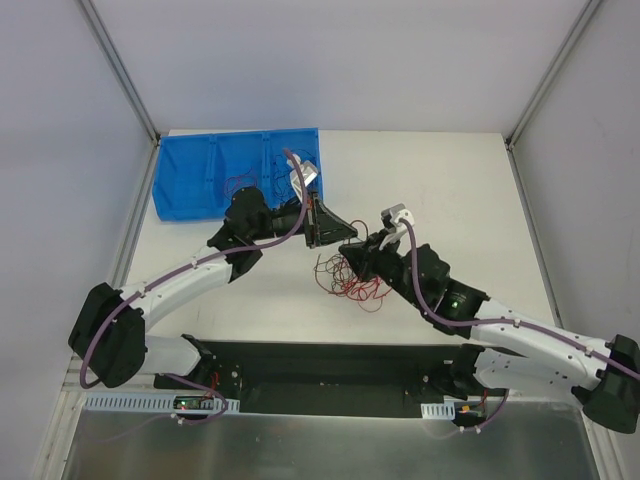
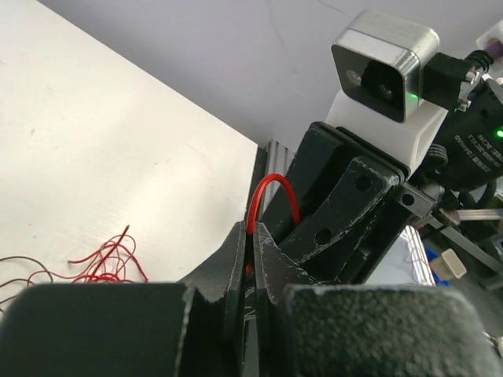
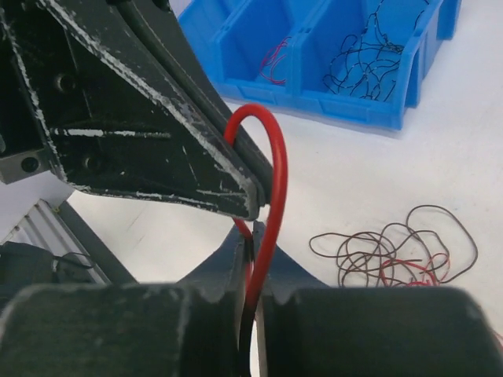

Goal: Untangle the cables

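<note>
A loose tangle of thin red and black cables lies on the white table in the middle. My two grippers meet tip to tip high above the table. My left gripper is shut on a red cable that arches out of its jaws. My right gripper is also shut on a red cable, which loops up from its jaws against the left gripper's fingers. The tangle also shows in the left wrist view and in the right wrist view.
A blue divided bin stands at the back left; in the right wrist view its compartments hold thin black wires and a few red wires. The right wrist camera is close in front of the left gripper.
</note>
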### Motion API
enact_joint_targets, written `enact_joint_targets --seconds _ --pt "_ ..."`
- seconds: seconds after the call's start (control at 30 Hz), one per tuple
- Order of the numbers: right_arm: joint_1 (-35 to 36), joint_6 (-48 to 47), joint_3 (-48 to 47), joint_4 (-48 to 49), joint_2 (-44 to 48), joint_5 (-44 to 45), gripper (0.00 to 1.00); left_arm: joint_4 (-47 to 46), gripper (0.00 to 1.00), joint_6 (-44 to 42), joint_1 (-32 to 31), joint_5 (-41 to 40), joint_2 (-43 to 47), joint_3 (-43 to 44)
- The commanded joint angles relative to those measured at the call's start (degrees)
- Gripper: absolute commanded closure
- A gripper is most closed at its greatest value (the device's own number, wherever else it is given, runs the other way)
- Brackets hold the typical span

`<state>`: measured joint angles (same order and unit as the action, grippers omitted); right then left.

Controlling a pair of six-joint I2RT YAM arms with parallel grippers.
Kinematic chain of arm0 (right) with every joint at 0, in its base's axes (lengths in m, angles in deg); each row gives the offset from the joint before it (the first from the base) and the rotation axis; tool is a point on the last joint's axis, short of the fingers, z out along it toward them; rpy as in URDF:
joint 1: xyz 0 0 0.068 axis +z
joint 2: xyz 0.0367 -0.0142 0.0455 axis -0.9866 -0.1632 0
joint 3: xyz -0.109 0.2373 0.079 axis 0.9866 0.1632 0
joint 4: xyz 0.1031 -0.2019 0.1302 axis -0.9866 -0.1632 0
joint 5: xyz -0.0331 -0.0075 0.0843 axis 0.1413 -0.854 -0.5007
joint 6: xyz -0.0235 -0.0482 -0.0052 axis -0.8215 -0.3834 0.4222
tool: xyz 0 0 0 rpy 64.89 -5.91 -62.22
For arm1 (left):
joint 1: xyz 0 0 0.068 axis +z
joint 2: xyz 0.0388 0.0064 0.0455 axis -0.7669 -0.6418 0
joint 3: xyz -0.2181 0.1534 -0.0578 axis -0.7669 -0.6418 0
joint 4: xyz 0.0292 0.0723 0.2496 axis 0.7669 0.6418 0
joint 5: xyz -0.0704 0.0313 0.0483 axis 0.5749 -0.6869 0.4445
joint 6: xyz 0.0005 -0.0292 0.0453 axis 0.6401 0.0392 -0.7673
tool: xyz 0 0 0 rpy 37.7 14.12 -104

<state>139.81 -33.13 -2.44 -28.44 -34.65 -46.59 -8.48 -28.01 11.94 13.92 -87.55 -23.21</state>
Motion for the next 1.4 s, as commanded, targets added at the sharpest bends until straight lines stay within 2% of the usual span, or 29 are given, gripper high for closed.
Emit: enact_joint_targets --seconds 0.0,0.07,0.1,0.17,0.2,0.23,0.37,0.4,0.43,0.5,0.53,0.57,0.67,0.77,0.97,1.07,1.23,1.37 --pt "0.48 3.54 0.43 6.37 -0.59 3.02 1.0 0.72 1.0 -2.97 0.16 -3.69 3.37 -0.24" --pt "0.04 3.63 1.13 7.16 0.8 0.82 1.0 0.81 1.0 -3.76 0.25 -2.03 3.55 0.2" --pt "-0.4 4.06 1.48 7.16 1.51 -0.41 1.0 0.81 0.96 -4.2 0.34 -1.14 3.63 0.46" --pt "-2.76 6.43 2.71 6.81 4.05 -3.48 1.0 0.98 0.75 -5.25 0.77 0.97 3.64 1.08" --pt "-4.08 8.09 3.06 5.94 5.2 -4.71 1.0 1.42 0.61 -5.43 0.95 1.06 3.81 1.08" --pt "-6.62 10.37 3.59 4.36 6.69 -6.2 1.0 1.42 0.52 -5.69 1.21 1.06 4.07 1.08" --pt "-13.31 17.07 3.77 -0.82 11.79 -11.14 1.0 1.34 0.26 -9.2 1.22 -0.08 6.18 -0.32" --pt "-14.36 18.21 2.99 -3.1 12.76 -11.32 1.0 1.34 0.25 -10.34 1.22 -0.52 6.62 -0.76" --pt "-15.16 19.0 1.85 -6.25 13.55 -10.97 1.0 1.34 0.2 -11.57 1.13 -0.52 7.15 -1.11" --pt "-15.87 20.58 -1.93 -12.32 14.34 -7.74 1.0 1.51 0.18 -14.21 0.34 -1.39 8.2 -1.81" --pt "-15.96 21.46 -3.51 -15.66 14.43 -5.97 1.0 1.69 0.12 -15.79 -0.27 -2.01 8.64 -2.17" --pt "-16.04 22.43 -5.18 -18.21 14.44 -4.39 1.0 2.21 0.01 -17.72 -0.97 -2.62 9.25 -2.52" --pt "-16.05 26.38 -8.7 -22.36 13.47 -1.13 1.0 9.04 0.01 -26.14 -4.49 -6.74 10.92 -2.44" --pt "-16.05 29.72 -10.64 -23.25 11.72 -1.03 1.0 11.97 0.01 -33.1 -7.21 -12.89 12.42 -2.96" --pt "-15.08 37.55 -11.26 -22.11 5.66 -0.51 1.0 14.95 0.01 -34.61 -9.68 -17.39 10.85 -1.82" --pt "-12.63 38.87 -11.61 -17.99 2.76 -0.07 1.0 18.02 0.01 -34.18 -10.03 -21.51 8.31 -0.33" --pt "-9.46 38.26 -14.51 -17.89 0.37 4.49 1.0 21.37 0.02 -34.79 -10.04 -17.15 5.13 2.31" --pt "-8.66 40.01 -15.56 -18.76 -0.33 6.25 1.0 19.45 0.04 -33.74 -10.04 -11.43 4.86 2.05"
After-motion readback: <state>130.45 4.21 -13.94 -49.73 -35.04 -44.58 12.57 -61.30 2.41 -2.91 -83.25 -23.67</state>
